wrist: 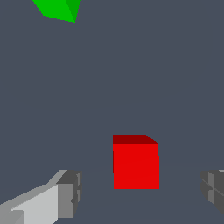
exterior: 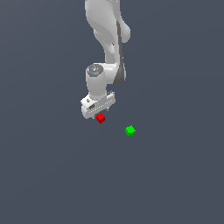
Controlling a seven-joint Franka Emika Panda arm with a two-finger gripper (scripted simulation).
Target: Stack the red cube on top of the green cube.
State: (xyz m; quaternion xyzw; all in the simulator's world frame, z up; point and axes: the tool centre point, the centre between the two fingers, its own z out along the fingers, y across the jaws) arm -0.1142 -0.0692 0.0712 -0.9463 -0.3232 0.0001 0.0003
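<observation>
Fingers of the gripper (exterior: pixel 99 115) stand spread wide apart, one on either side of the red cube (exterior: pixel 100 118), and neither pad touches it: in the wrist view the left-hand finger (wrist: pixel 65 194) and the grey pad of the other finger (wrist: pixel 213 190) each leave a clear strip of floor between themselves and the red cube (wrist: pixel 135 164), which sits a little nearer the first one. Relative to the red cube, the white hand of the arm (exterior: pixel 105 52) hangs directly above, its palm block tilted slightly in the exterior view, with the cube showing just under its lower edge. Whether the fingertips have reached the level of the cube's base or stop a little above the floor is hard to judge from the exterior view, since the hand covers them there. The red cube rests flat on the plain grey floor (exterior: pixel 52 175), upright, one brighter face turned up toward the wrist camera. The green cube (exterior: pixel 130 130) lies near the red cube but apart from it, to the exterior view's right and slightly closer to that camera, also resting on the floor with nothing on top of it. In the wrist view only a corner of the green cube (wrist: pixel 59 9) shows, cut by the picture's edge, well beyond the red cube.
</observation>
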